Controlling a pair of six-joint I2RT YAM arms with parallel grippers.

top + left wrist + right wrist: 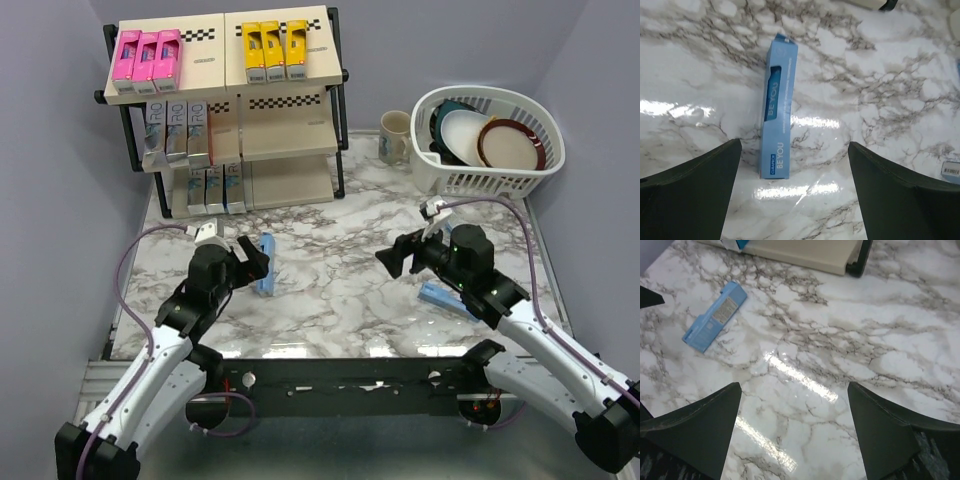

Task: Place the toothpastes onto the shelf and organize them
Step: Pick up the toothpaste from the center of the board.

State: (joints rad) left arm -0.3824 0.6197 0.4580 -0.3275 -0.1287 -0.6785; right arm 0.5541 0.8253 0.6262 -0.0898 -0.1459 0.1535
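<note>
The shelf (282, 140) stands at the back left. Its top board holds three pink toothpastes (147, 55) and three yellow ones (275, 48). Silver cartons (180, 125) stand on the middle tier and teal-blue ones (215, 185) on the bottom tier. A light blue carton (265, 263) (777, 107) (715, 316) lies flat on the marble table. My left gripper (252, 258) (795, 145) is open just near of this carton's end, with nothing between its fingers. Another light blue carton (443, 298) lies partly under my right arm. My right gripper (400, 255) (794, 386) is open and empty over bare marble.
A white plastic basket (480, 180) with plates stands at the back right, with a beige mug (394, 135) beside it. The shelf's bottom board (805, 252) shows at the top of the right wrist view. Purple walls close in the table.
</note>
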